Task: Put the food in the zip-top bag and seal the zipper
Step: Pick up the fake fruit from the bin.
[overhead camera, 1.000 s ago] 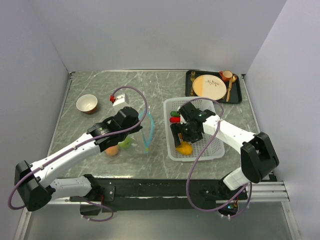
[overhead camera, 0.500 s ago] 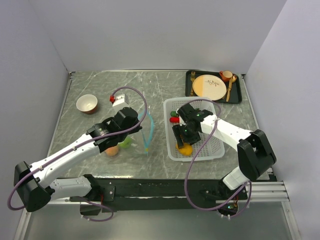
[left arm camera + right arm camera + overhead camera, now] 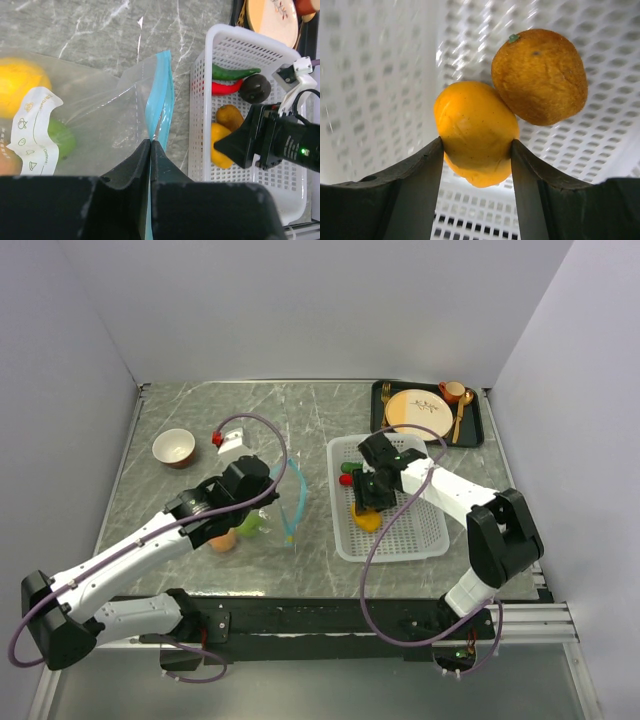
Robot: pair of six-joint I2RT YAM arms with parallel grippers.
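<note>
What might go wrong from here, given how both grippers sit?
1. The right gripper grips the smooth yellow round toy fruit only partway along its sides; it may squirt out on lifting.
2. The brownish-orange round toy fruit touches it and may get dragged along.
3. The left gripper pinches the light blue zipper strip of the clear plastic bag, whose mouth looks narrow; the fruit may catch.
</note>
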